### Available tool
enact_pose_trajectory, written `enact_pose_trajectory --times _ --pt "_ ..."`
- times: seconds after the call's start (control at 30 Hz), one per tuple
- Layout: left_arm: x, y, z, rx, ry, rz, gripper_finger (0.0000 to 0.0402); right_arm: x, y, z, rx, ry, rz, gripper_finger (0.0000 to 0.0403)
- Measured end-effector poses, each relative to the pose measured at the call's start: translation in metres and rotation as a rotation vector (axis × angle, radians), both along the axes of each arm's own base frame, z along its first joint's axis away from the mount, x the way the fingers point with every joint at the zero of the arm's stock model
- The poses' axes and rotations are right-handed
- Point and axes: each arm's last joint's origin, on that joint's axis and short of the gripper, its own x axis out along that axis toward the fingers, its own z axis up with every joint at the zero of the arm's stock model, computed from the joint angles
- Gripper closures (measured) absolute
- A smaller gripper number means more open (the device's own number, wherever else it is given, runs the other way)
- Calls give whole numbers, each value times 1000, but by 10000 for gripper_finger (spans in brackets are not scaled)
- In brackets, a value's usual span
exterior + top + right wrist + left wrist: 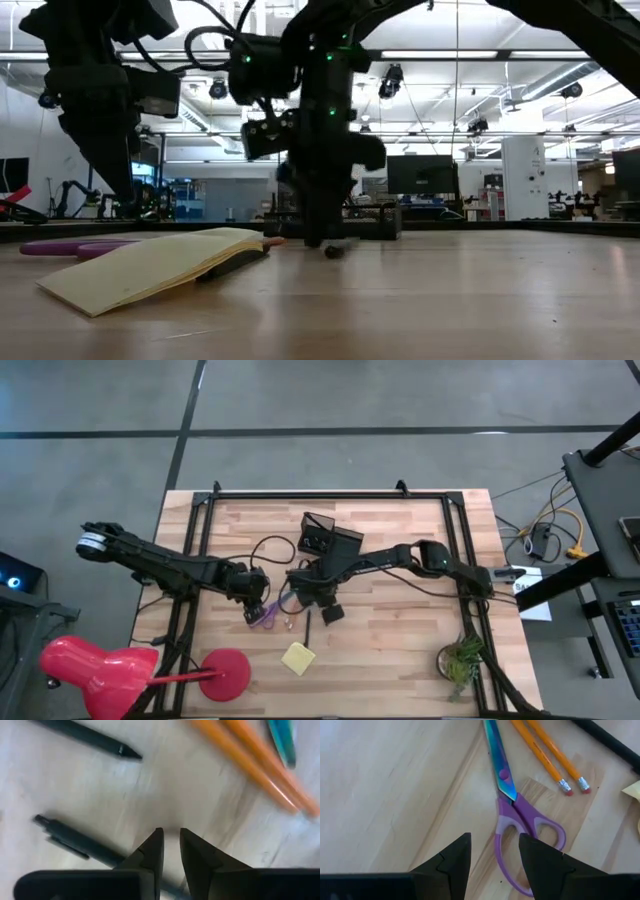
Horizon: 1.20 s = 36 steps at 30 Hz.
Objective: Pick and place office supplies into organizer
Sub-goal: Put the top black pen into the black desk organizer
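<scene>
Overhead and table-level cameras frame the table; 2 wrist cameras look down close

We see a red lamp-like object at the wooden table's near-left corner and a small green plant near its right edge.

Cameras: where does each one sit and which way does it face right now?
High: overhead, straight down on table, both arms, organizer.
Low: table-top level, facing the room; sticky-note pad near, arms dropping in.
Left wrist: over scissors; open left gripper.
Right wrist: over black pen; right gripper nearly closed.
Shared: both wrist views show the orange pencils.
</scene>
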Motion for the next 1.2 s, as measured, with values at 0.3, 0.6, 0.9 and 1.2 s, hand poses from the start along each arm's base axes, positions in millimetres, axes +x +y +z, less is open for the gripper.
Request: enact_pose_trajectory --times 0.3,0.6,0.9,1.2 --pt "3 -1 1 -2 -39 -7 249 -16 -3 58 -6 -93 50 344" --pt "5 -1 2 -5 -57 -7 249 -50 -24 42 -20 90 175 301" --pt "5 -1 2 -9 -60 0 249 -55 -17 14 -99 85 244 233" --pt "6 -1 2 -12 -73 2 249 -67 -25 9 -141 110 230 260"
